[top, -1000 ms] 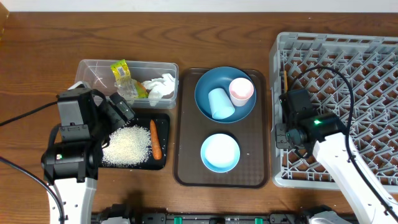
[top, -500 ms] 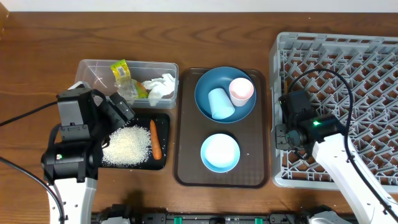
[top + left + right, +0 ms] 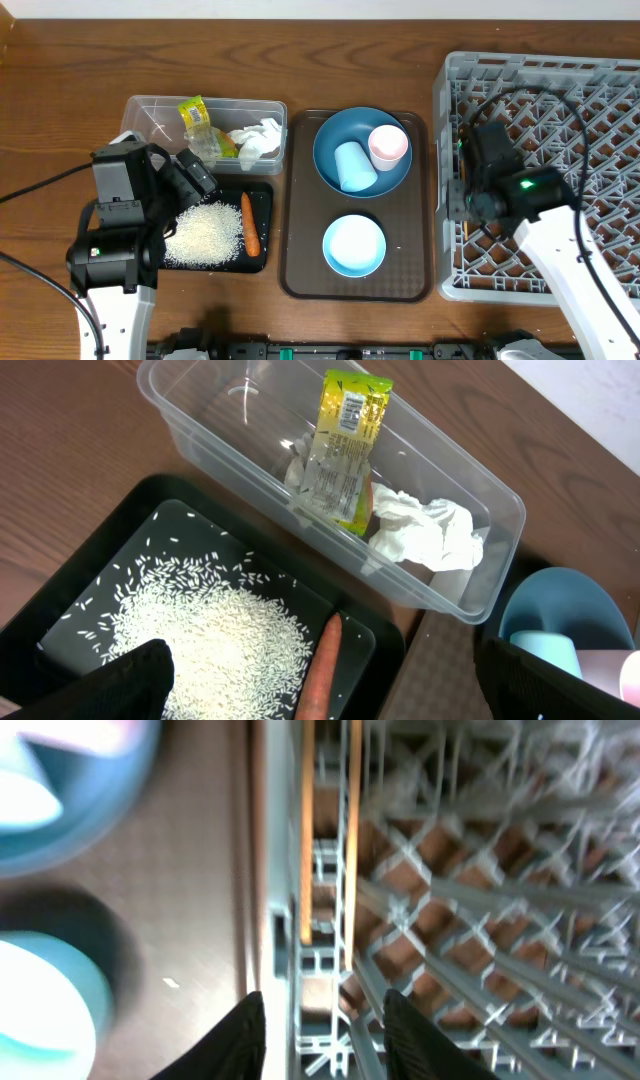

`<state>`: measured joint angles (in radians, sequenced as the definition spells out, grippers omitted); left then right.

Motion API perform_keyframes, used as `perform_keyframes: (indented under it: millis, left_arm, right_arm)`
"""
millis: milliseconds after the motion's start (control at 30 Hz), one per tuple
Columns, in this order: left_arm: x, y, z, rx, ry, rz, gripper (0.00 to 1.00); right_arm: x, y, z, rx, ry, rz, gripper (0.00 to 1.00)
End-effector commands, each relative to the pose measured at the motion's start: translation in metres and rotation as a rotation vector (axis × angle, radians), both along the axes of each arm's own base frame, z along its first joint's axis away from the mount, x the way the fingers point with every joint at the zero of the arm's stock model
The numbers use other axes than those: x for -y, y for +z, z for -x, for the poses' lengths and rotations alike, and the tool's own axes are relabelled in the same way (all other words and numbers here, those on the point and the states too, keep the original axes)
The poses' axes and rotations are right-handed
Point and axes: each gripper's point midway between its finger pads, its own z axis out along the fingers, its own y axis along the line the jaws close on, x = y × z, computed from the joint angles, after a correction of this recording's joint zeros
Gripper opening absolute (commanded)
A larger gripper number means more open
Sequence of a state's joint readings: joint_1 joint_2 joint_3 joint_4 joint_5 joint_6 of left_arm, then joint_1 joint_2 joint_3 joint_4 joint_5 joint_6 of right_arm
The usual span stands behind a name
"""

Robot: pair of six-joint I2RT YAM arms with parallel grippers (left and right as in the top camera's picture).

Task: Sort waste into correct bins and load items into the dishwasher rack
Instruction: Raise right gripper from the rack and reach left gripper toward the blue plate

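My right gripper (image 3: 330,1035) is open and straddles the left wall of the grey dishwasher rack (image 3: 600,100), holding nothing. The wooden chopsticks (image 3: 305,840) lie along that wall inside the rack. My left gripper (image 3: 330,695) hangs wide open over the black tray (image 3: 262,195), which holds rice (image 3: 205,235) and a carrot (image 3: 248,222). The clear tub (image 3: 150,115) holds the yellow-green wrapper (image 3: 197,118) and white tissue (image 3: 256,138). On the dark blue plate (image 3: 325,160) are a light blue cup (image 3: 352,165) on its side and a pink cup (image 3: 388,146). The bowl (image 3: 354,246) sits nearer me.
Plate and bowl rest on a brown serving tray (image 3: 300,270) between the bins and the rack. A black cable (image 3: 540,115) loops over the rack from my right arm. Bare wooden table (image 3: 60,110) lies left of the tub and along the back.
My right gripper has gone from shut to open and shifted slightly further over the rack, letting go of the chopsticks. The left arm has not moved.
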<state>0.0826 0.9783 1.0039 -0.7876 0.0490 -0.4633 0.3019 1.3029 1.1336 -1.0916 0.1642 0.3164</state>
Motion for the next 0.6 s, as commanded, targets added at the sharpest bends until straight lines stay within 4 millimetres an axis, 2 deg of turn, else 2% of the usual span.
perform_keyframes:
  millis: [0, 133, 267, 433, 500, 567]
  left_arm:
    - [-0.003, 0.009, -0.002, 0.018, -0.001, -0.017, 0.99]
    - [-0.003, 0.009, -0.002, 0.018, -0.001, -0.017, 0.99]
    - [-0.003, 0.009, -0.002, 0.018, -0.001, -0.017, 0.99]
    - [-0.004, 0.020, -0.014, 0.083, 0.000, -0.022, 0.99]
    - [-0.004, 0.022, -0.016, 0.096, 0.000, -0.024, 0.99]
    - [0.005, 0.024, -0.016, 0.104, -0.051, -0.006, 1.00]
  right_arm:
    - [-0.003, 0.022, -0.013, 0.059, 0.008, -0.011, 0.45]
    - [-0.005, 0.031, -0.018, 0.087, 0.008, -0.020, 0.47]
    - [-0.009, 0.029, -0.014, 0.063, 0.032, -0.038, 0.48]
    - [-0.021, 0.026, -0.005, 0.018, 0.126, -0.084, 0.49]
    - [-0.020, 0.025, -0.004, 0.010, 0.141, -0.078, 0.51]
    - [-0.016, 0.025, -0.004, 0.009, 0.139, -0.073, 0.51]
